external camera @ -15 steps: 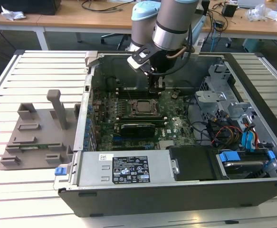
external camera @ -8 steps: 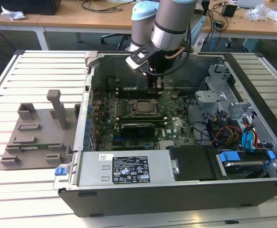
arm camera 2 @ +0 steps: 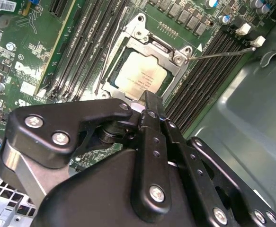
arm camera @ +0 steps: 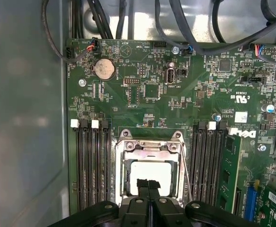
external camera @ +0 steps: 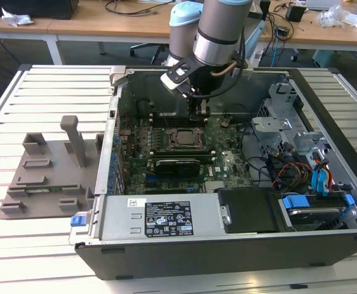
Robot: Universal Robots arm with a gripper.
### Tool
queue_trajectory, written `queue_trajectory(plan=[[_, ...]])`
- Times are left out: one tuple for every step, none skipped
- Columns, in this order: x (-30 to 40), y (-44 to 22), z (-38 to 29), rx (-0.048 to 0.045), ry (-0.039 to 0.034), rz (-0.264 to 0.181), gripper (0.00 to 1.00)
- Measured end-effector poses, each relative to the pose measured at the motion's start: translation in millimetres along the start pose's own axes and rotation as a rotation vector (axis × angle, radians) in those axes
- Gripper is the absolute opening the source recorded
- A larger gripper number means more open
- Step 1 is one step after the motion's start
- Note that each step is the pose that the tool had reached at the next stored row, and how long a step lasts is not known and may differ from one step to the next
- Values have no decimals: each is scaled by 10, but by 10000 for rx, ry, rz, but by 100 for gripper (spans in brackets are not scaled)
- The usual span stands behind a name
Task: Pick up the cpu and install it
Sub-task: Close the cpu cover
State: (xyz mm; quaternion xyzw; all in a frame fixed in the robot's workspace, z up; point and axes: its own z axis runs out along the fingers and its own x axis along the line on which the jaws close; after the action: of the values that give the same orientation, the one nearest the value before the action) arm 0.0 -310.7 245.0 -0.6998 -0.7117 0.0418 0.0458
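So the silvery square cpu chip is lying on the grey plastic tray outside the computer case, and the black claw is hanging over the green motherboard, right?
Not quite. In the second wrist view the silvery square cpu chip sits in the metal-framed socket on the green motherboard, not on the grey plastic tray. The black claw does hang over the motherboard.

The cpu [arm camera 2: 140, 75] lies in the socket frame [arm camera 2: 138, 29] between memory slots [arm camera 2: 85, 52].
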Motion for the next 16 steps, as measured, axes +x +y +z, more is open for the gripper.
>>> queue_trajectory(plan=[[0,-4,2,0,0,1,11],[0,-10,5,0,1,0,11],[0,-14,7,0,1,1,11],[0,-17,8,0,0,1,11],[0,-21,10,0,1,1,11],[0,-24,11,0,1,1,11],[1,-31,14,0,1,0,11],[1,-37,16,0,1,1,11],[1,-41,18,0,1,1,11],[1,-46,20,0,1,1,11],[1,-50,21,0,0,1,11],[1,-55,23,0,1,0,11],[1,-62,26,0,1,1,11],[1,-69,29,0,1,0,11],[1,-73,31,0,1,1,11],[1,-77,33,0,1,1,11]])
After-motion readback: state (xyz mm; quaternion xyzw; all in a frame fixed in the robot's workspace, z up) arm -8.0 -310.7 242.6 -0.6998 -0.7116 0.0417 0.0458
